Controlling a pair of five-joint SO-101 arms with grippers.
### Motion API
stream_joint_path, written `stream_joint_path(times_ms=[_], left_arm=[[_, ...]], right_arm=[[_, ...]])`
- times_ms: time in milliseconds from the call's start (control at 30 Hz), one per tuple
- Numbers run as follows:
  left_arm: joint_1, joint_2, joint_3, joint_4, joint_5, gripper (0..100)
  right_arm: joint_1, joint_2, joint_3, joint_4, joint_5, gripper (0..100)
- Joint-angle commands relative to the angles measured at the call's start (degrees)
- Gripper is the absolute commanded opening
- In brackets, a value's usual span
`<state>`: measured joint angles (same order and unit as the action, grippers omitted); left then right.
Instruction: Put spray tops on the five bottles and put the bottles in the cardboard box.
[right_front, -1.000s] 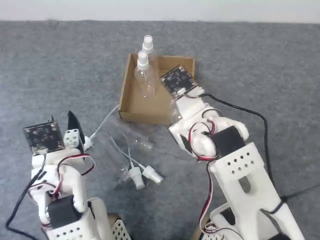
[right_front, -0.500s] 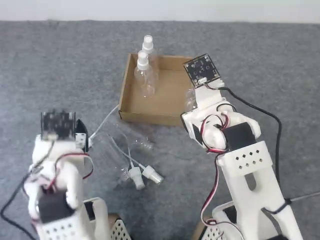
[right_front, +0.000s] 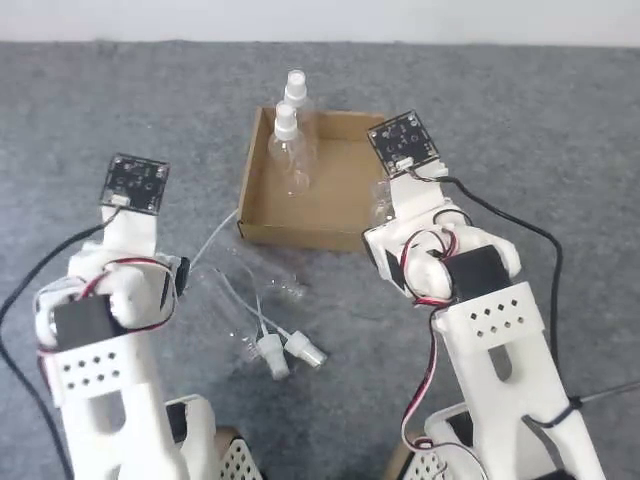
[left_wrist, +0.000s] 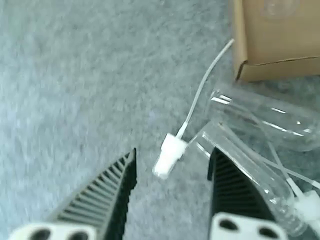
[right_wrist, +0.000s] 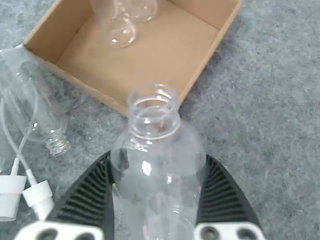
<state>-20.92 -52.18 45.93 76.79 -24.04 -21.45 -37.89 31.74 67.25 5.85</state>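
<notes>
Left jaws have swung forward, spread above a loose top (left_wrist: 169, 153) on the table (left_wrist: 75, 75). Right jaws pinch an uncapped bottle (right_wrist: 155, 145) near the box (right_wrist: 165, 50). Next: grasp that top for capping.

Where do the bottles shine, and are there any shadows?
Right wrist view: the held bottle has small white glints on its shoulder, and the box throws a faint shadow beside its wall. Left wrist view: the lying bottle shows bright streaks along its side. High view: even light, only a thin shadow along the box front.
</notes>
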Motion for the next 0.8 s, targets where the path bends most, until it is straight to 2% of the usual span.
stream_joint_path(times_ms=[0,300,500,633,767], left_arm=[[3.2,2.6,-4.4,1.8,-8.4,22],[17.8,14.7,-9.8,8.1,-18.6,20],[26.1,23.6,-11.5,8.2,-25.3,16],[30.5,26.1,-11.2,8.2,-30.2,17],[34.5,27.3,-11.1,8.3,-31.8,17]], right_arm=[[3.6,-2.8,-1.1,-2.4,-0.9,5.2],[14.9,-2.9,-1.1,-6.2,-1.3,5.2],[22.5,-2.9,-1.1,-8.3,-7.6,5.3],[23.3,-2.9,-1.0,-8.9,-8.0,5.4],[23.5,-2.2,-0.5,-10.0,-8.0,5.5]])
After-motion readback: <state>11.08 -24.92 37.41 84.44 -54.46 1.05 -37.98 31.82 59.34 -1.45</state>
